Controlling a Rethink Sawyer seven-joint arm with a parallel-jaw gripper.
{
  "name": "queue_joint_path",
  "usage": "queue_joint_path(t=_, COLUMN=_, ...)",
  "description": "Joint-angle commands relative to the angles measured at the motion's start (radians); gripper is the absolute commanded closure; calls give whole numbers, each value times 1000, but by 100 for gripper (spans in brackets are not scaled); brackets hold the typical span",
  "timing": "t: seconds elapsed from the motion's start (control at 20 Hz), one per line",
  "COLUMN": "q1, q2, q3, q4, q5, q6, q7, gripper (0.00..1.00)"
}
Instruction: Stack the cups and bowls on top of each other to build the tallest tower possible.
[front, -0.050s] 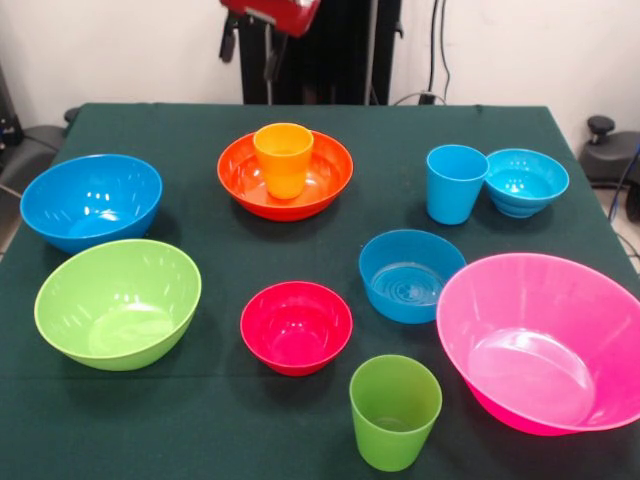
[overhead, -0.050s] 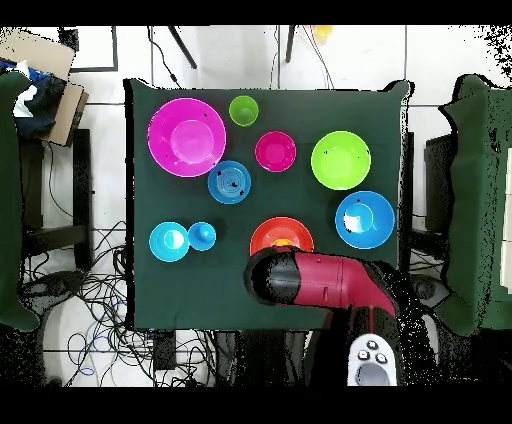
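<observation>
The robot's arm (overhead, -0.050s: 320, 285) is drawn back from the middle of the table. From above, it shows as a thick red link lying level over the table's edge on the robot's side, ending in a rounded black joint (overhead, -0.050s: 268, 278). The red part widens toward the base (overhead, -0.050s: 372, 355), where a pale panel with buttons shows. From the front, only a small red piece of the arm (front, -0.050s: 272, 12) shows at the top edge, with black parts behind it. The gripper can be made out in the front view, its black fingers hanging just below the red piece.
</observation>
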Motion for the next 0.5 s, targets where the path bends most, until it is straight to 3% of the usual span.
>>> queue_joint_path(t=0.05, q1=-28, q2=-60, q3=138, q4=64, q5=16, q6=114, q7=-106, gripper=0)
queue_joint_path(t=0.5, q1=-36, q2=-51, q3=137, q4=105, q5=-5, q6=42, q7=-59, gripper=0)
